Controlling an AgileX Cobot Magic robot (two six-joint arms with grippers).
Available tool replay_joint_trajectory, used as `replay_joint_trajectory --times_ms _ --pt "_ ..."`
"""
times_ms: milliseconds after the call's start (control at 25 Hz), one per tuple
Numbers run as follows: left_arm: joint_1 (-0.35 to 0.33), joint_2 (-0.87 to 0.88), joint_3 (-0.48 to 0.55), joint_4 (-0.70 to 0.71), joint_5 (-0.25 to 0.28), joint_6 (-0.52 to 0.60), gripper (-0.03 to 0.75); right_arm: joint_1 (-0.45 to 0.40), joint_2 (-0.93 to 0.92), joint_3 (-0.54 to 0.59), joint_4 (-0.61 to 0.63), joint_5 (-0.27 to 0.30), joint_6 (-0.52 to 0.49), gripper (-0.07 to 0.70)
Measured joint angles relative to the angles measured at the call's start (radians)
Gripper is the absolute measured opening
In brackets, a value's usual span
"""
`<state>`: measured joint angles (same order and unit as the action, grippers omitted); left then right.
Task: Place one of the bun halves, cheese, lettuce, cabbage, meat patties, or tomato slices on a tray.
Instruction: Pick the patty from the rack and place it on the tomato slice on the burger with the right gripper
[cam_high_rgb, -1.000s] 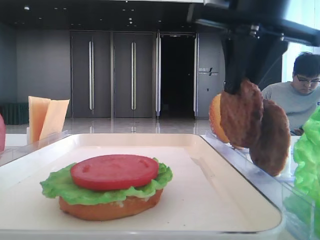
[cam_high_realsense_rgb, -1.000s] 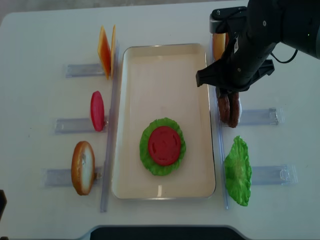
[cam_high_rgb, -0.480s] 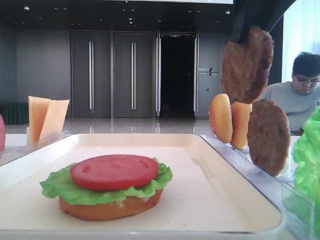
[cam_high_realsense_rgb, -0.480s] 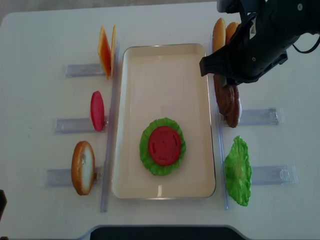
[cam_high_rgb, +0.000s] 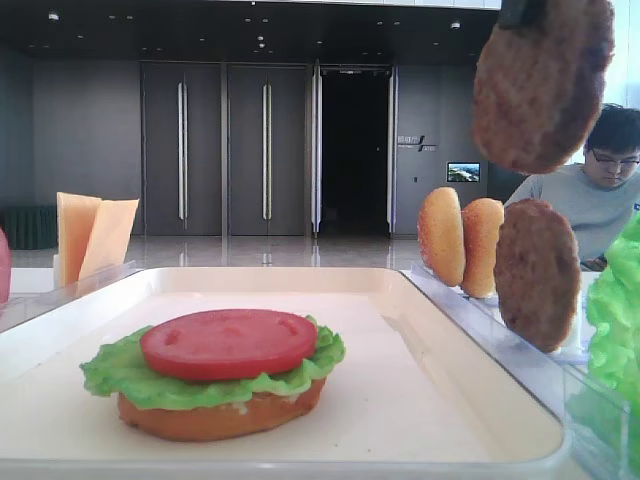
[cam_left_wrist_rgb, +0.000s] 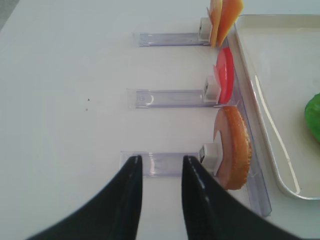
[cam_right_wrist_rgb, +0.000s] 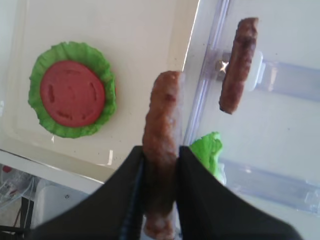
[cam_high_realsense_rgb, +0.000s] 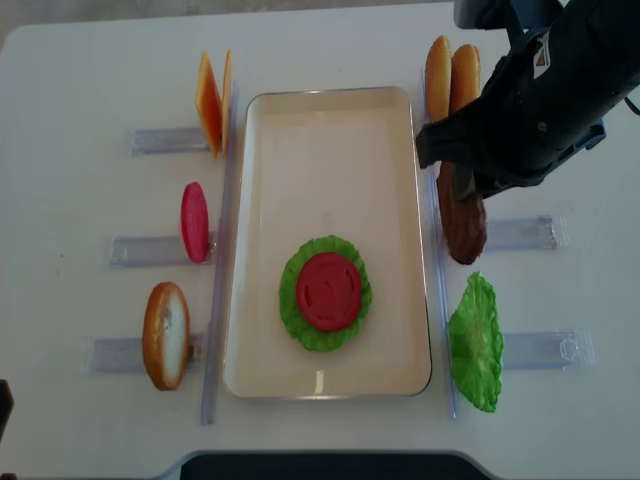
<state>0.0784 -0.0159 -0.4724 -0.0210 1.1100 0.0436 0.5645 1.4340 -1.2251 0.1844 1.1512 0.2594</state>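
Two meat patties in view: one pinched edge-on by the right gripper, hanging in the air over the tray's right rim; the other patty stands upright in its clear rack just outside that rim. The held patty hangs straight with no sag, so I judge it stiff and light, its rough faces giving the pads decent friction. The grip sits near one edge, flat faces against the pads; it could pivot if jolted. On the tray a bun half, lettuce and tomato slice are stacked. Left gripper is part-spread, empty, above the table near the left bun half.
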Motion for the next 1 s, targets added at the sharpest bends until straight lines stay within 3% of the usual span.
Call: replay_joint_trajectory --times_ms 160,480,760,1000 --pt "0.0 0.0 0.0 0.0 0.0 0.0 0.211 0.05 -0.017 0.0 -0.006 0.048 0.017 0.157" --pt "0.0 0.0 0.0 0.0 0.0 0.0 0.211 0.27 -0.051 0.002 -0.03 0.07 0.124 0.156" --pt "0.0 0.0 0.0 0.0 0.0 0.0 0.211 0.476 -0.098 0.127 -0.036 -0.024 0.233 0.156" --pt "0.0 0.0 0.0 0.0 0.0 0.0 0.211 0.506 -0.1 0.183 -0.036 -0.118 0.249 0.156"
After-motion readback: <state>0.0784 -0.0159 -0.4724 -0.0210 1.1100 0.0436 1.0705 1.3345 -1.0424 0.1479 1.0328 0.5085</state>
